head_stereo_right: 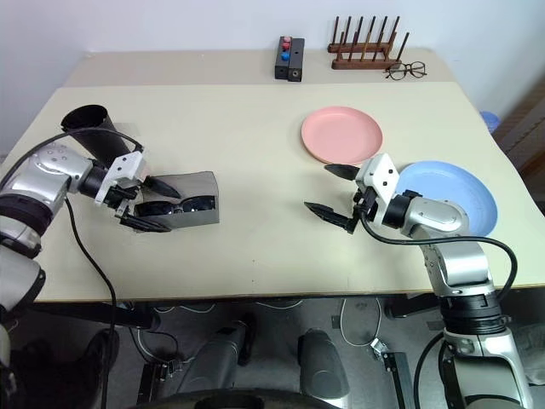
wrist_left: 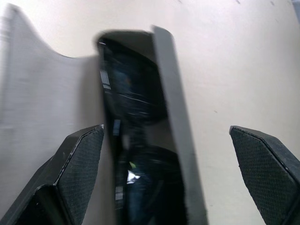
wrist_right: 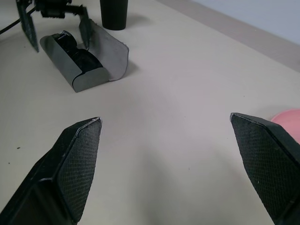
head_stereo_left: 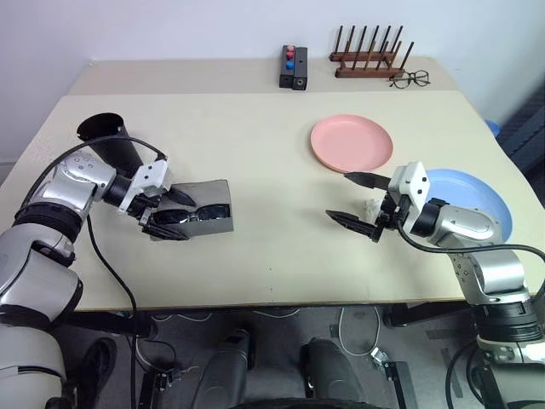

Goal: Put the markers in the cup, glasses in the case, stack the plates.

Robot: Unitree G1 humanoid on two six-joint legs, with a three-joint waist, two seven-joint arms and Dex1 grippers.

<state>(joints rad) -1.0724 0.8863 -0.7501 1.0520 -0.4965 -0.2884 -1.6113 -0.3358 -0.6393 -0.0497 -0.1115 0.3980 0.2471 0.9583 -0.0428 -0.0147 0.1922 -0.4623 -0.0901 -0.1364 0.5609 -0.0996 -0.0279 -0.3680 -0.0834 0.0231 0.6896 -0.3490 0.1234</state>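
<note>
1. The left gripper has its two black fingers spread wide and grips nothing; it hangs over the left end of the open grey glasses case, one finger above the raised lid and one at the front lip of the tray.
2. The black sunglasses lie inside the case, their long axis along the case's, which runs left to right across the near part of the table.
3. The left wrist view looks down the tray lengthwise: the sunglasses fill it, with the grey lid to one side.
4. The tall black cup stands just behind the left gripper, its rim tilted toward the camera in the head views; the markers cannot be made out.
5. The right gripper hovers above bare table with its fingers equally far apart, empty, pointing left toward the case.
6. Just behind it lies the salmon pink plate; the light blue plate sits beside its arm, unstacked.
7. The right wrist view shows the case end-on, with the lid leaning back.
</note>
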